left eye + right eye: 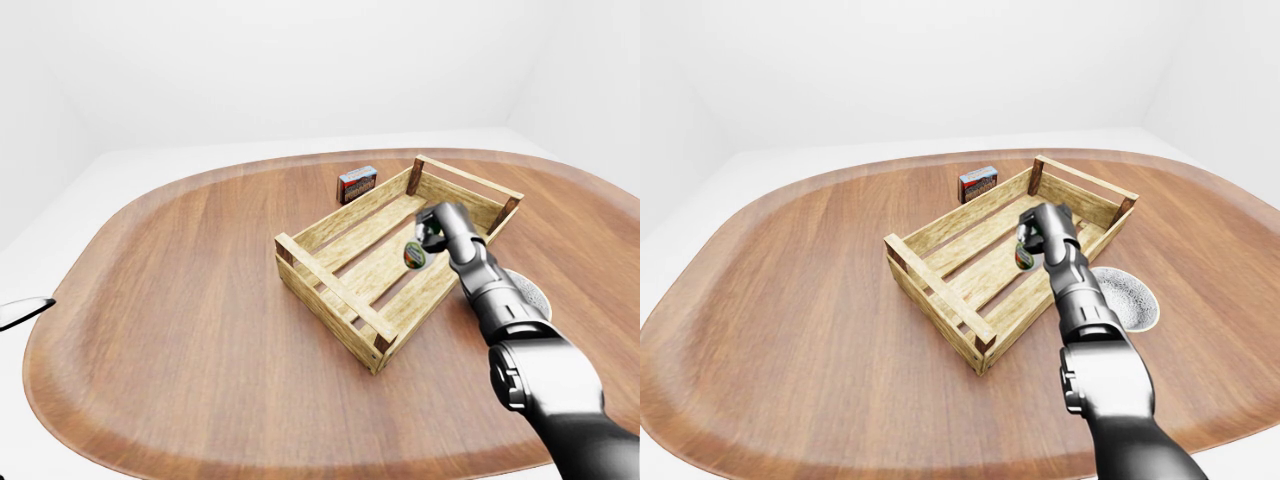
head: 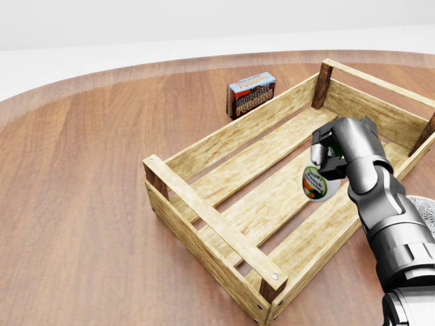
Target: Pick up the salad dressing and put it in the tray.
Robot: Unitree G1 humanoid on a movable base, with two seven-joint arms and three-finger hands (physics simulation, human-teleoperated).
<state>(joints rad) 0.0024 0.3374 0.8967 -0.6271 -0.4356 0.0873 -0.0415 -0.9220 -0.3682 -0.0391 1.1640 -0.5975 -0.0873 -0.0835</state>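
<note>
Gripping the salad dressing [image 2: 317,184] with closed fingers, the right hand [image 2: 340,155] held it over the slats of the wooden tray [image 2: 211,221] on the surface [image 2: 75,204].

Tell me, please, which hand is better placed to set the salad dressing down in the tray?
The right hand. Its fingers are closed round the salad dressing, and it hangs over the slats of the wooden tray. Of the left arm, only a tip shows at the left edge of the left-eye view, far from the tray.
</note>
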